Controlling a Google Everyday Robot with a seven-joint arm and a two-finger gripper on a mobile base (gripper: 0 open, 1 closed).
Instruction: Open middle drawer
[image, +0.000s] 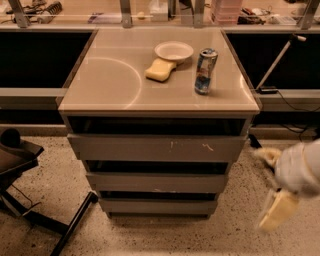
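Note:
The grey cabinet has three drawer fronts stacked under its beige top (105, 80). The middle drawer (157, 182) is the plain grey front between the scratched upper front (157, 147) and the short bottom front (157, 206). It is pushed in, with a dark gap above it. My gripper (277, 187), white with yellowish parts, hangs low at the right. It is level with the middle drawer, off the cabinet's right side and not touching it.
On the top stand a white bowl (173, 50), a yellow sponge (160, 70) and a drink can (205, 71). A black stand with legs (30, 215) is on the speckled floor at the left. Dark shelving and a cable run behind.

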